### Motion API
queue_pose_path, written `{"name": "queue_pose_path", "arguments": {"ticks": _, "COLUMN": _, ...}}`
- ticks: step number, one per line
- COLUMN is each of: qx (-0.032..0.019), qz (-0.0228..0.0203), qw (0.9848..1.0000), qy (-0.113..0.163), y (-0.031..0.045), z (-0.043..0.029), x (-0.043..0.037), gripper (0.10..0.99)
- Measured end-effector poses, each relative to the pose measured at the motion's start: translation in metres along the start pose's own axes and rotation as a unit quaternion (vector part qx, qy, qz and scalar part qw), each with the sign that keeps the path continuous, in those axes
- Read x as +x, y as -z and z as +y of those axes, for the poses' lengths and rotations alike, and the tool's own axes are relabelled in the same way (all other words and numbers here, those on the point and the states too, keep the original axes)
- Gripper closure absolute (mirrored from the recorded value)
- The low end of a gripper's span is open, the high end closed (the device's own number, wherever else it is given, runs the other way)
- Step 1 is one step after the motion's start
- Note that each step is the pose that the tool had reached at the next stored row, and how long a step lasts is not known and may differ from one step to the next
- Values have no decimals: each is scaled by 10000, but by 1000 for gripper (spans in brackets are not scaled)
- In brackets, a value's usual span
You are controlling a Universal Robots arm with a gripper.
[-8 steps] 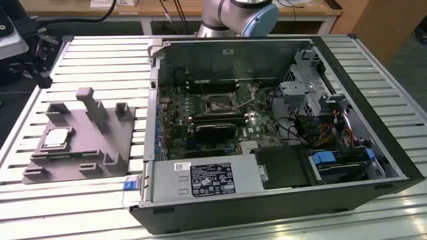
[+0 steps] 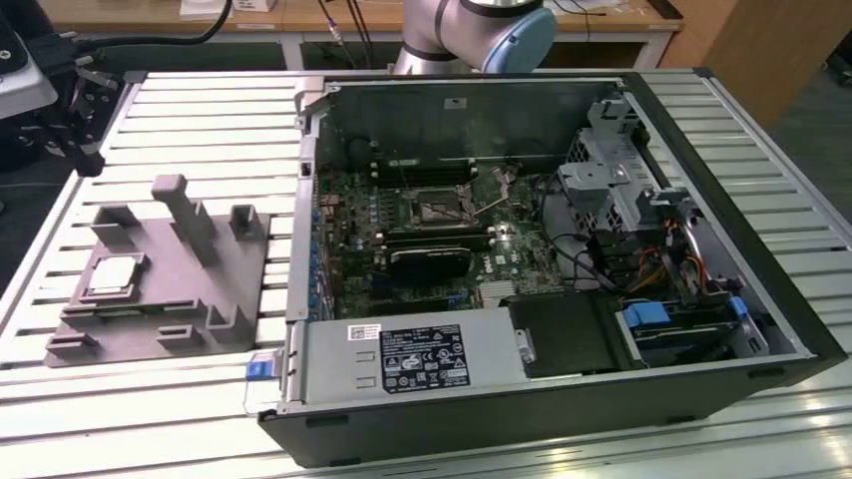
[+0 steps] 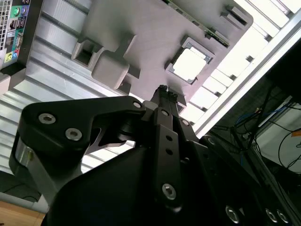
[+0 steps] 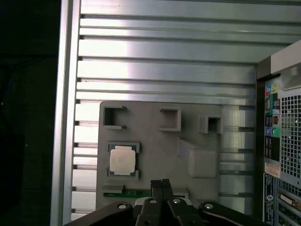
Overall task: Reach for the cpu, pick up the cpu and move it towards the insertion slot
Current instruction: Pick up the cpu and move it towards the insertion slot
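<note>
- While the gripper (image 4: pixel 160 181) hangs over the grey plastic fixture (image 4: pixel 155 139), both wrist views show its two slim fingers pressed together. The jaws are clenched on nothing.
- The cpu (image 4: pixel 123 160) lies flat, silvery lid up, in a shallow square seat of that fixture. It is a little beyond the closed tips and off to one side of them, clearly apart from them. By my reading the reach is under way and no pick-up has been made.
- The seat's raised lips hold the chip square and in a fixed spot. That probably leaves its edges free for thin fingers to close on.
- The insertion slot (image 2: pixel 433 208) sits on the motherboard (image 2: pixel 399 249) inside the open computer case (image 2: pixel 533 409). It is well apart from the jaws, on the far side of the case wall from the fixture. The case lies on its side with the panel off, which turns the socket upward.
- Fixture and case both rest on the slotted aluminium table (image 2: pixel 160 409).
- A thin green strip (image 4: pixel 134 192) on the fixture lies just beside the tips. The gripper's body partly covers it, and I cannot tell what it is.
- That body also cuts off the fixture's nearest edge.
- Whether the socket's frame is latched or lifted is too small to tell.
</note>
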State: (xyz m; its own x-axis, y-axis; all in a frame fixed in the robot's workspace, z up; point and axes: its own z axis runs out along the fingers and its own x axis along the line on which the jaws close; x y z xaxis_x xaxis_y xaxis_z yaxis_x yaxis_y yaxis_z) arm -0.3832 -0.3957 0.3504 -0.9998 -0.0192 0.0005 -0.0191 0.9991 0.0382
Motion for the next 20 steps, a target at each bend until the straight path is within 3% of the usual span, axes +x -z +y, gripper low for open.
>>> {"name": "queue_pose_path", "arguments": {"ticks": 7, "qx": 0, "qz": 0, "qw": 10000, "qy": 0, "y": -28, "z": 0, "x": 29, "gripper": 980}}
{"name": "queue_pose_path", "arguments": {"ticks": 20, "qx": 0, "qz": 0, "qw": 10000, "qy": -1, "y": -204, "z": -5, "x": 120, "gripper": 980}}
